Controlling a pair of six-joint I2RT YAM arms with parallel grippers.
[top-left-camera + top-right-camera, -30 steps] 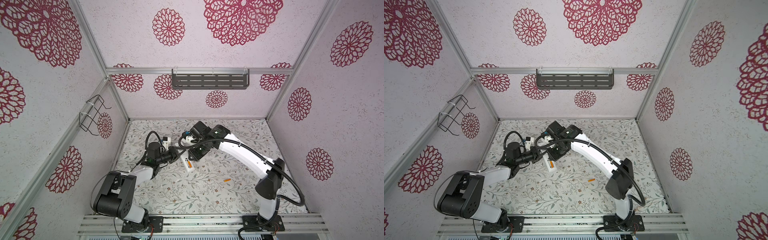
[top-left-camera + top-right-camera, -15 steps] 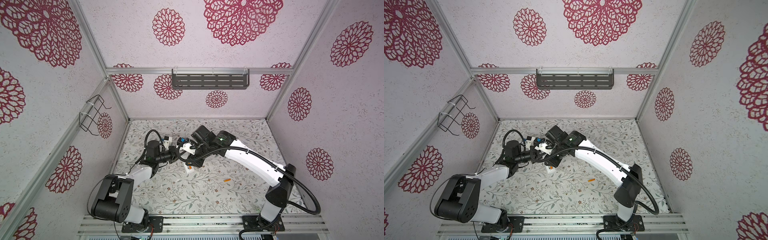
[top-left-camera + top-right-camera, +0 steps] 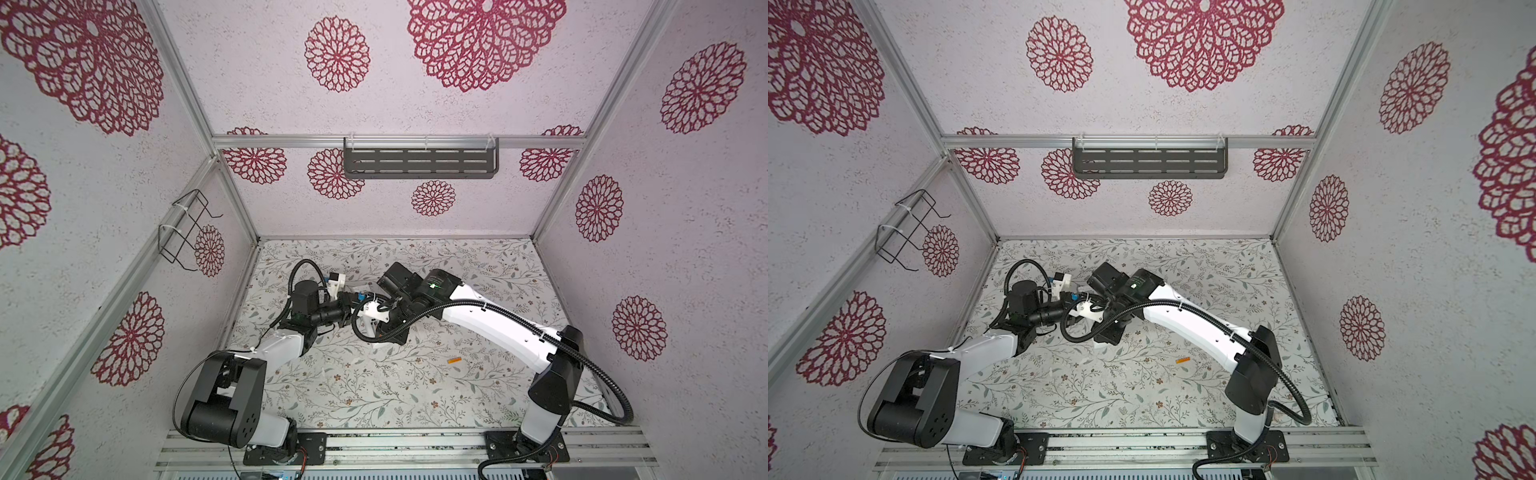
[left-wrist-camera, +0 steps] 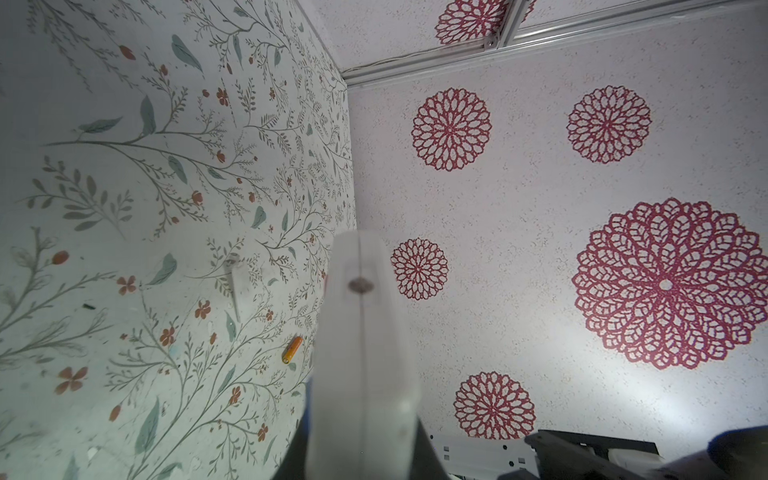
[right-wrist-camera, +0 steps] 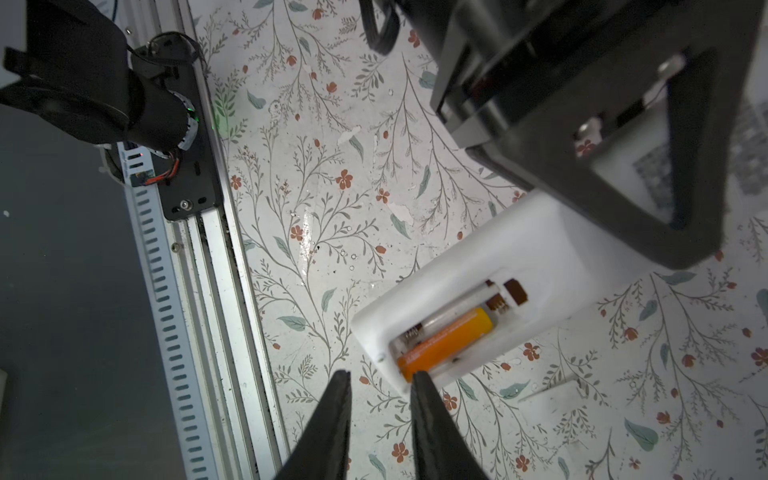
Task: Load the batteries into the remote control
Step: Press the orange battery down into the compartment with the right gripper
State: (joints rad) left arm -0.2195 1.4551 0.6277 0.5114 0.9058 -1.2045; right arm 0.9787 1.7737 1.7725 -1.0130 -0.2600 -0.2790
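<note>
Left gripper [image 4: 361, 461]: clamped on the remote control [image 5: 519, 257].
Right gripper [image 5: 381, 374]: fingers narrowly apart and empty, with the tips at the remote's open end.
Seated battery [image 5: 446, 338]: just ahead of your tips; the slot beside it is bare.
Loose battery [image 3: 454, 360]: flat on the table [image 3: 478, 266], well behind your right gripper, toward that arm's base, which makes the right arm the nearer one.

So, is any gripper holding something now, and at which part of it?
The left gripper is shut on the remote control, at the part beyond its open battery compartment. The right gripper is open and holds nothing.
</note>
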